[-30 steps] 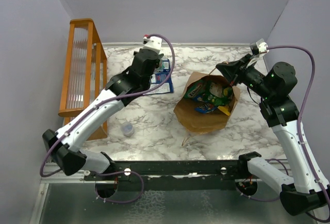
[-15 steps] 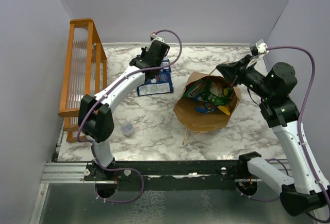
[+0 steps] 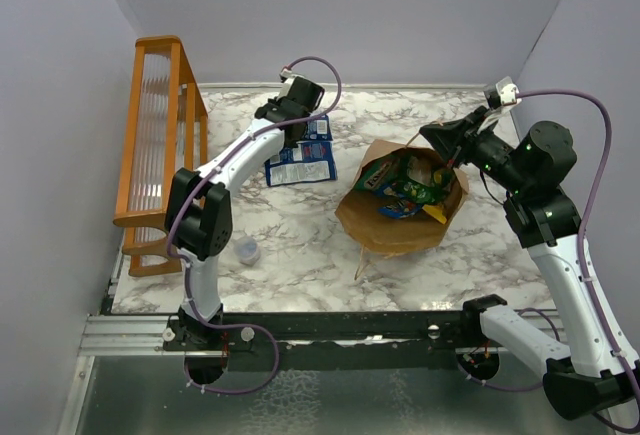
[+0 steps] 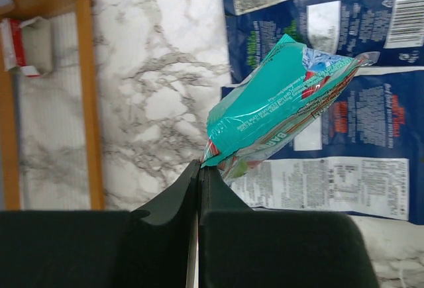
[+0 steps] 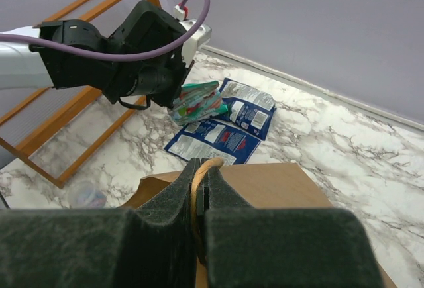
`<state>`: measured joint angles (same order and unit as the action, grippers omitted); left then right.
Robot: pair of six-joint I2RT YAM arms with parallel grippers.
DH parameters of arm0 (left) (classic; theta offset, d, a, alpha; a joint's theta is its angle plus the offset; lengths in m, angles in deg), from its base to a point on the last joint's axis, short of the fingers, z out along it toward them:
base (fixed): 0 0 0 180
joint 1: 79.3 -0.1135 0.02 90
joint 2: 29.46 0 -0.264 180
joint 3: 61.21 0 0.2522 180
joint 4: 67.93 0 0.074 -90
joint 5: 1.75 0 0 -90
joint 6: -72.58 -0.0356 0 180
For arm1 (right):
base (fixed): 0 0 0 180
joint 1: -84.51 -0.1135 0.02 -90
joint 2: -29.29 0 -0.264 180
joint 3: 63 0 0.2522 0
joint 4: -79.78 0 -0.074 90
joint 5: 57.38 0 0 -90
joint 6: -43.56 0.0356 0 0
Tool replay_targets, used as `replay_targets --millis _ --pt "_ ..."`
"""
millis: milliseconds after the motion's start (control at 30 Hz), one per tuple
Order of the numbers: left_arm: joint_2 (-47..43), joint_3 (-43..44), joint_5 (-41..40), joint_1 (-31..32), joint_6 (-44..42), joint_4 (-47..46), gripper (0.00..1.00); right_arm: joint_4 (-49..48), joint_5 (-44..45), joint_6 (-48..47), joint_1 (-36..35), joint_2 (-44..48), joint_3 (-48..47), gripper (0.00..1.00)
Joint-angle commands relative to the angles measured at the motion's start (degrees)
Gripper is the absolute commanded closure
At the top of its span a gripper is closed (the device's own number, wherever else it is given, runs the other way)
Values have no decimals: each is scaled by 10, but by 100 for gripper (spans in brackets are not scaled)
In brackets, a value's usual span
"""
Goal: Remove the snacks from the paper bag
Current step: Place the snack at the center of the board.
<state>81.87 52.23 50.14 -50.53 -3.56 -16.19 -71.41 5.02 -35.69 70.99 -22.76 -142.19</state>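
Snacks (image 3: 405, 190), perhaps four, in a heap inside open paper bag (image 3: 395, 237)

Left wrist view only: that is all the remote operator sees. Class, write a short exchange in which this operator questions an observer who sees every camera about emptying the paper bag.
Operator: I see a teal packet pinched in the left gripper. Are snacks left in the bag?
Observer: Yes. The paper bag, to the right of the dark blue packets, holds several snacks, green and blue among them.
Operator: What is the other arm doing?
Observer: The right gripper is shut on the bag's thin handle, at its far rim.
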Motion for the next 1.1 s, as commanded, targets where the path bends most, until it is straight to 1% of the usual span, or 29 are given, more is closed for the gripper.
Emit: replay_targets --millis 0,67,133,167,233,267,300,400,433,600,733,900,967,1067 --pt "25 35 100 -6 55 -15 100 -8 11 -4 0 8 -11 99" --pt "45 56 162 -13 67 -2 97 -6 12 -4 0 9 -13 99" --pt "56 76 204 -21 74 9 93 -5 11 -4 0 9 -15 99" --pt "55 78 218 -24 78 11 88 -6 11 -4 0 10 -15 99" --pt "39 70 239 -27 75 3 73 -6 10 -3 0 8 -15 99" --pt "26 65 251 -29 73 -2 68 -7 9 -3 0 8 -15 99" --pt "10 57 265 -30 68 -7 65 -7 8 -3 0 8 -14 99" --pt "-48 27 312 -33 61 -29 44 -12 8 -1 0 10 -8 99" --pt "-68 17 327 -34 60 -37 40 -13 8 -1 0 11 -6 99" --pt "-196 -60 413 -34 79 -93 34 -15 9 0 0 16 -1 99" --pt "-292 -135 477 -35 117 -152 33 -14 6 1 0 18 -1 99" --pt "-398 -235 558 -31 178 -252 33 -17 -2 5 0 18 0 99" --pt "-433 -266 568 -15 188 -281 33 -20 -10 9 0 17 2 99" --pt "-475 -307 560 40 193 -319 34 -25 -20 14 0 13 5 99"
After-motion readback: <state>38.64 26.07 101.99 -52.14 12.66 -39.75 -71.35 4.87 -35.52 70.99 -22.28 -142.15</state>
